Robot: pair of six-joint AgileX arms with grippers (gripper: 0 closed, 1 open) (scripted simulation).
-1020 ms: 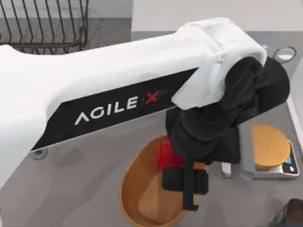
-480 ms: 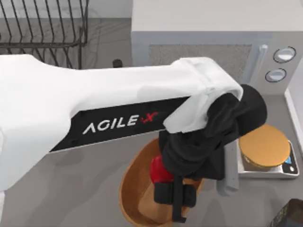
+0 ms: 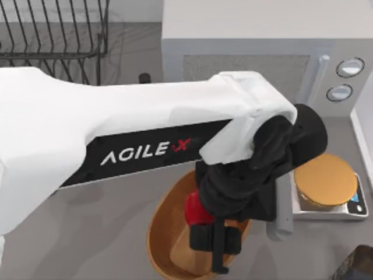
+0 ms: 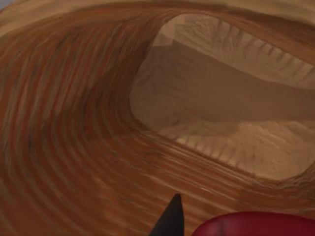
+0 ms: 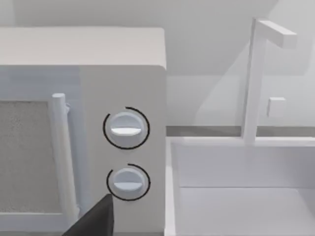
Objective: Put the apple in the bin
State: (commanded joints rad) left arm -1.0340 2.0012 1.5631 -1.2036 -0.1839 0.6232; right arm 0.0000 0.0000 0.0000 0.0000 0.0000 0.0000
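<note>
My left claw (image 3: 214, 248) grips the small glossy red apple (image 3: 196, 210) low inside the oval orange-brown wooden bin (image 3: 160, 233), at the worktop's near edge; only the release is left, I judge.

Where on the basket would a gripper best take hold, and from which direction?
A judgement: the rim of the bin on its left side in the top view, coming straight down, one finger inside and one outside. The ribbed walls slope and the oval is too wide to span. The left gripper holds the apple over the far side, so the left rim is bare.
</note>
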